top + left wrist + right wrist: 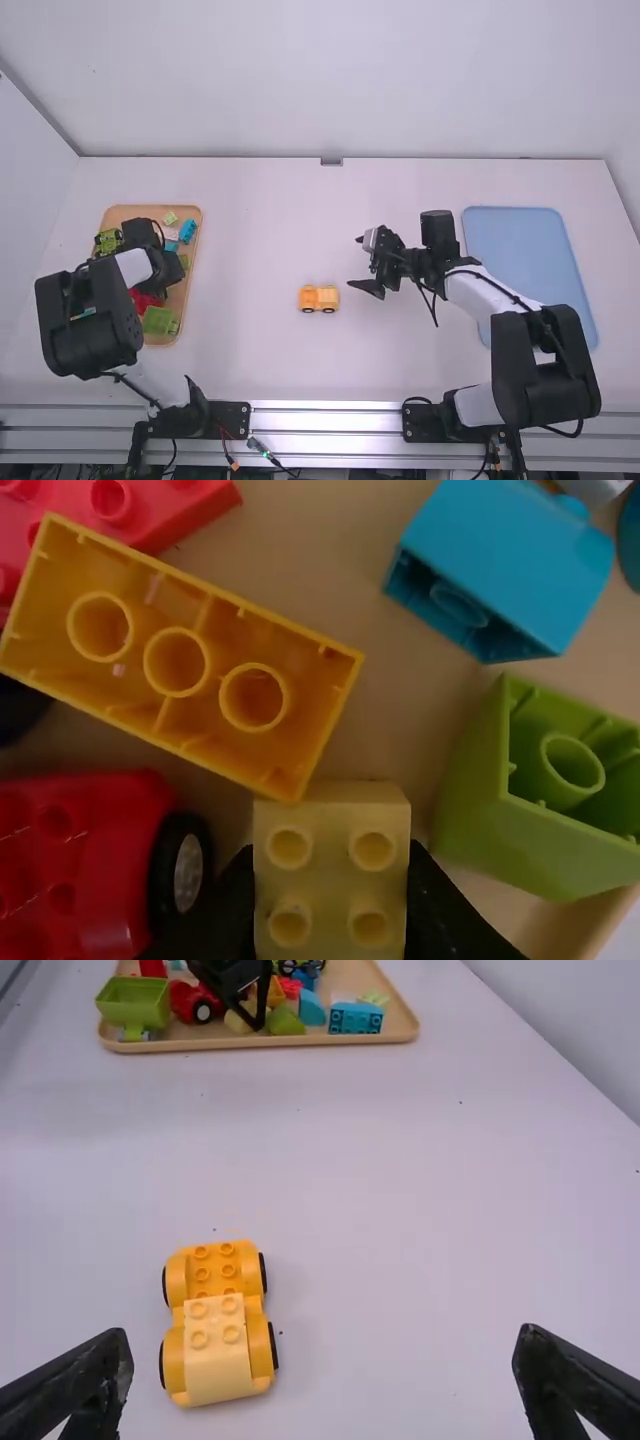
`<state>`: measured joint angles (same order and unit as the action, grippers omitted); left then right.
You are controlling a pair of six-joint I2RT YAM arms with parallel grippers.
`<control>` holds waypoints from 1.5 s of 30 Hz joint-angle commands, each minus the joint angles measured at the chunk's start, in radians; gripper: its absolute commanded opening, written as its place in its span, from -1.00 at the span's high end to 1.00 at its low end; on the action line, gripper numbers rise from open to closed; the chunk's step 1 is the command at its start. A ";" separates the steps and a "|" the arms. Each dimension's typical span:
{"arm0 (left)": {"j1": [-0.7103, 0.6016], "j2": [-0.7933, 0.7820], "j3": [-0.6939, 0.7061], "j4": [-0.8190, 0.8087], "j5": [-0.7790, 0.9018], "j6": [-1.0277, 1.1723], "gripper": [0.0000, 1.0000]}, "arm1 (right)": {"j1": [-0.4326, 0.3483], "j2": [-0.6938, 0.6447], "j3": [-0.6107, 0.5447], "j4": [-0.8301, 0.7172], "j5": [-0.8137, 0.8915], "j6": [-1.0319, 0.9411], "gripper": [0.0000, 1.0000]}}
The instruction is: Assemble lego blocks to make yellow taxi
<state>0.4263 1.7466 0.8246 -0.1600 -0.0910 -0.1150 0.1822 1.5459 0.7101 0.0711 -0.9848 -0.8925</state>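
Left fingers (437,910) grip the pale yellow block (332,880) by flat sides; I judge it light, stiff, slippery. Right fingers (100,1375) stand wide apart, empty.

red wheeled block (80,855) and green block (550,825) partly beyond left wrist view's edges
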 commanded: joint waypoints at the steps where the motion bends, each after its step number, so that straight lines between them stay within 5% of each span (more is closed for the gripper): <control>1: 0.006 -0.009 -0.020 -0.003 -0.042 -0.024 0.48 | 0.002 -0.026 -0.003 0.000 -0.014 0.005 -0.98; 9: 0.005 -0.102 -0.020 -0.047 -0.078 -0.074 0.78 | 0.002 -0.026 -0.003 0.000 -0.014 0.006 -0.98; 15: -0.018 -0.235 -0.020 -0.111 0.027 -0.012 0.76 | 0.002 -0.026 -0.003 0.000 -0.014 0.006 -0.98; 20: -0.088 -0.323 -0.020 -0.199 0.335 0.345 0.82 | 0.002 -0.026 -0.003 -0.001 -0.018 0.005 -0.98; 27: -0.274 -0.325 -0.021 -0.311 0.555 0.765 0.78 | -0.022 -0.026 -0.003 -0.004 -0.124 0.005 -0.98; 37: -0.655 -0.301 -0.028 -0.348 0.428 1.119 0.65 | -0.094 -0.026 -0.004 -0.081 -0.178 -0.003 -0.98; 45: -0.707 -0.167 -0.028 -0.341 0.340 1.238 0.59 | -0.130 -0.027 -0.004 -0.153 -0.248 -0.104 -0.98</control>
<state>-0.2859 1.5440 0.8108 -0.4931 0.2871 1.0424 0.0605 1.5459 0.7101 -0.0769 -1.1851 -0.9524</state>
